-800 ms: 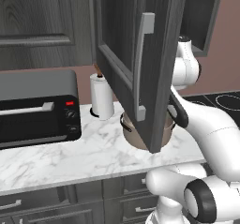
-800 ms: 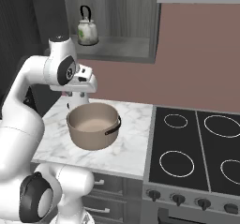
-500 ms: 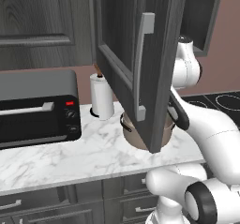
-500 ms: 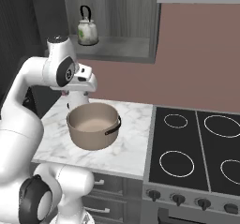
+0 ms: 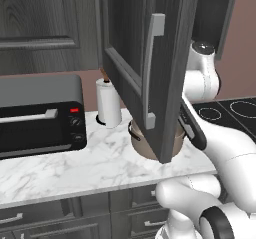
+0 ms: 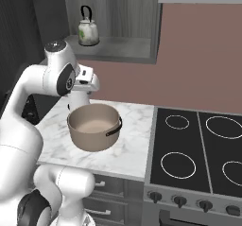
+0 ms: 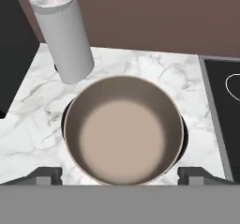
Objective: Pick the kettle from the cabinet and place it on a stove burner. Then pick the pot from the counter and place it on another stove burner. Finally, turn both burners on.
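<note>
- Vs the earlier frames, almost nothing has shifted: my arm's wrist has crept a touch, base hasn't driven, pot [image 6: 94, 126] and kettle [image 6: 88, 30] sit where they were.
- Meaning for the task: I read it as no real progress yet. Kettle is up on the shelf of the open cabinet [image 6: 113, 49], untouched, and it's meant to go first.
- Gripper [image 7: 119, 175] hangs over the pot, looking straight down into it; fingertips [image 7: 47, 175] stand wide apart at either side of the hand view, nothing between them but air above the rim. Empty claw.
- Pot rests on the counter [image 7: 154, 66], just beside the cooktop edge, with the paper-towel roll [image 7: 63, 35] close behind it. From the left base cam the swung-out cabinet door [image 5: 150, 58] hides most of the pot.
- Burners [image 6: 178, 164] bare, no ring covered; knobs [image 6: 179, 200] along the front not reached.
- My guess: hand must lift from over the pot and go up to the shelf for the kettle. Risk is clipping the shelf edge or the open door on the way.
- Writing/brands: none I can read. Toaster oven [image 5: 40, 118] shows a small red light and dials, no legible label; kettle's print is floral only.
</note>
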Controlling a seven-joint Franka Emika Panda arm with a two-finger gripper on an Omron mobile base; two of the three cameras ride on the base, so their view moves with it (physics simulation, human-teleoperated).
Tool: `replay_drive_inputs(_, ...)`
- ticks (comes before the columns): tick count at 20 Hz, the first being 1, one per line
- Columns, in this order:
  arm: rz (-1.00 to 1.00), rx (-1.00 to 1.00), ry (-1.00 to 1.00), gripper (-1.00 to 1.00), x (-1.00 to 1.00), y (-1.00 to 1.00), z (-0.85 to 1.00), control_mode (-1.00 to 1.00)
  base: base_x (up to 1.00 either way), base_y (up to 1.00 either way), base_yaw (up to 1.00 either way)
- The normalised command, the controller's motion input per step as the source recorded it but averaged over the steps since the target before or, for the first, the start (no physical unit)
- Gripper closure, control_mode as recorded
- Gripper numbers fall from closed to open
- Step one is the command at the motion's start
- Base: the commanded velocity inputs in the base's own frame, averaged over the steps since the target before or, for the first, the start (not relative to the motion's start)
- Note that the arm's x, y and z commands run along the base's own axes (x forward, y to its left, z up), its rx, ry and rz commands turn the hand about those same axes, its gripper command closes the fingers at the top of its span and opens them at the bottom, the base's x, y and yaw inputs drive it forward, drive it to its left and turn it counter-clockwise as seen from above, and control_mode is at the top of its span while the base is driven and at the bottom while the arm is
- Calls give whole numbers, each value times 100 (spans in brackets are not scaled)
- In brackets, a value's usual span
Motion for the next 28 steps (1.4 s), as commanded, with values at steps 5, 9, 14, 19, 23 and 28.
replay_drive_inputs(5,4,0,-15,-100,0,-17,21,-100,0,0,0)
replay_drive_inputs(9,6,0,-11,-100,0,-15,27,-100,0,0,0)
replay_drive_inputs(14,4,1,-12,-100,5,-3,33,-100,0,0,0)
replay_drive_inputs(19,5,0,-19,-100,8,0,30,-100,0,0,0)
replay_drive_inputs(23,4,1,-19,-100,10,0,33,-100,0,0,0)
replay_drive_inputs(28,2,0,-16,-100,6,0,34,-100,0,0,0)
